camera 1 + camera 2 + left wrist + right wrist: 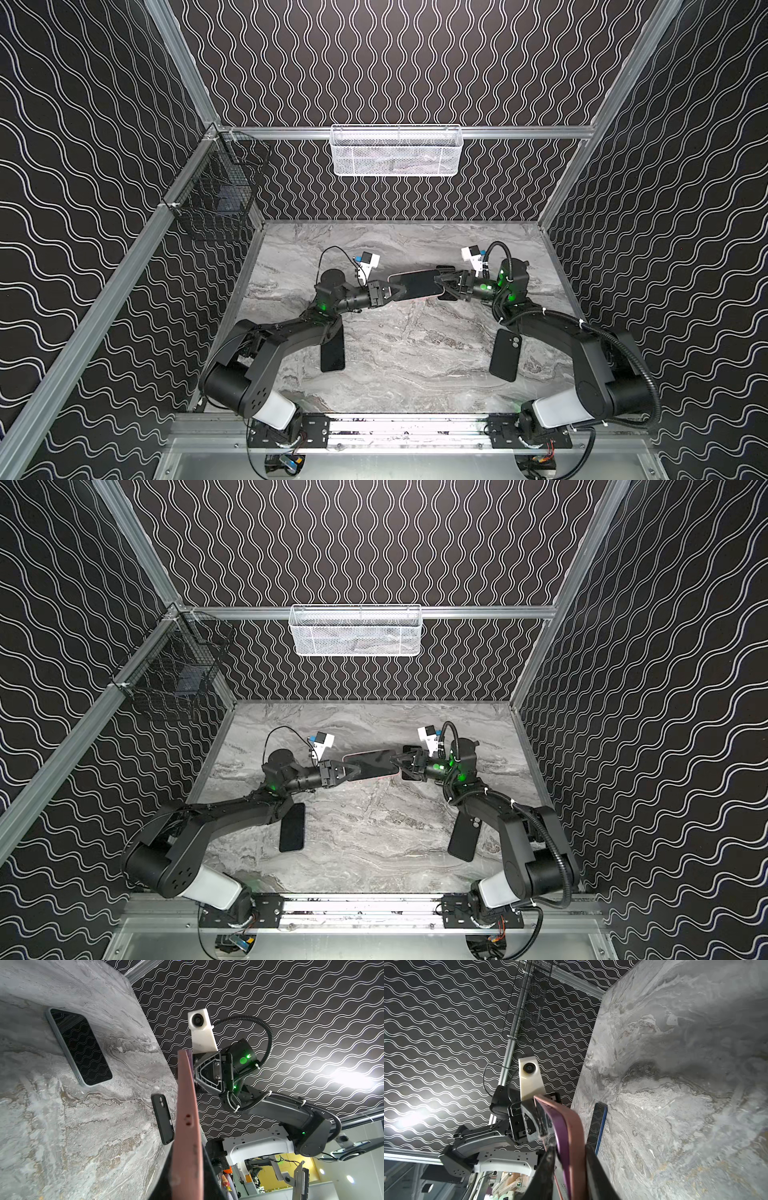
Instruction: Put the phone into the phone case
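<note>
The phone (417, 284), backed by the pink phone case (188, 1115), hangs over the table (415, 374) at centre frame in both top views. The left gripper (400, 289) pinches its left end. The right gripper (439, 284) straddles the right end, and I cannot tell whether it grips.

The matte black left arm (291, 332) and right arm (590, 353) have white base shells (274, 409), green joint lights (321, 306), white wrist-camera housings (200, 1030), a wedge-fingered left gripper (401, 289) and right gripper (439, 283), and one ribbed, zip-tied hose (286, 1096).

Pink case (188, 1126) matt, perhaps silicone; phone (81, 1047) glossy.
</note>
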`<state>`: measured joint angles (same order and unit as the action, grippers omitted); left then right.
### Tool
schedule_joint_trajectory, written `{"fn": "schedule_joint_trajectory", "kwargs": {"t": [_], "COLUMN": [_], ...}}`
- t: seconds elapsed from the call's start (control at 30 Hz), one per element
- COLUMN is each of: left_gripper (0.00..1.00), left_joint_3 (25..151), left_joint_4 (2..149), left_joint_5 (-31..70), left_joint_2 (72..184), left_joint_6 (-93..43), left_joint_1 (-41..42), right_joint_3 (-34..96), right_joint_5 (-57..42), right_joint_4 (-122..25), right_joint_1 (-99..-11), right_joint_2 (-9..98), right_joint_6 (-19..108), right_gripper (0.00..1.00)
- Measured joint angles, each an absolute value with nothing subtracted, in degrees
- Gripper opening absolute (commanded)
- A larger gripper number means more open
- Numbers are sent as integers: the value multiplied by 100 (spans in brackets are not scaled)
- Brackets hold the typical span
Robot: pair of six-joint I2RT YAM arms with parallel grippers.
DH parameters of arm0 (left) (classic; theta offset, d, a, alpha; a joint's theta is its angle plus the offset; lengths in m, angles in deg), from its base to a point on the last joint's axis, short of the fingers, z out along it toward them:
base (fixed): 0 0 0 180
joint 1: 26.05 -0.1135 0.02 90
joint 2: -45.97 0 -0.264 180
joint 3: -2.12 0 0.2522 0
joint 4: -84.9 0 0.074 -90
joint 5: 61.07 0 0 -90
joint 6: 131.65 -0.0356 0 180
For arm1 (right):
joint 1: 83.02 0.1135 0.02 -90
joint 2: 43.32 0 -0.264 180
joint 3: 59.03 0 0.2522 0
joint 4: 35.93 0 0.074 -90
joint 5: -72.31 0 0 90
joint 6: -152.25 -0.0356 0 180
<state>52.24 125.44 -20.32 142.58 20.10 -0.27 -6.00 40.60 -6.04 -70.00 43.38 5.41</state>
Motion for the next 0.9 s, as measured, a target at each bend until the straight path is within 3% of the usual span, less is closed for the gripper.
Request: {"fn": "schedule_joint_trajectory", "kwargs": {"t": [0.3, 0.37, 0.47, 0.53, 0.73, 0.9], "left_gripper": [0, 0, 0, 0, 0, 0], "left_joint_3": [5265, 5267, 5269, 5283, 5283, 5283], "left_joint_4": [12500, 12509, 12531, 12537, 12374, 12251], "left_joint_5": [-1993, -1993, -1991, -2032, -2137, -2163], "left_joint_2": [14226, 14215, 14215, 14210, 14132, 14079], "left_joint_6": [2207, 2253, 2281, 2240, 2128, 2144], "left_joint_1": [-54, -54, -56, -43, -27, -34], "right_joint_3": [-587, -587, -550, -471, -259, -227], "right_joint_5": [4239, 4259, 4261, 4276, 4372, 4519], "right_joint_4": [242, 323, 345, 330, 494, 1134], "right_joint_1": [-7033, -7037, -7037, -7026, -7000, -7011], "right_joint_2": [4583, 4589, 4635, 4698, 4915, 5197], "right_joint_6": [259, 228, 187, 160, -23, -377], "right_gripper": [4, 6, 23, 26, 24, 10]}}
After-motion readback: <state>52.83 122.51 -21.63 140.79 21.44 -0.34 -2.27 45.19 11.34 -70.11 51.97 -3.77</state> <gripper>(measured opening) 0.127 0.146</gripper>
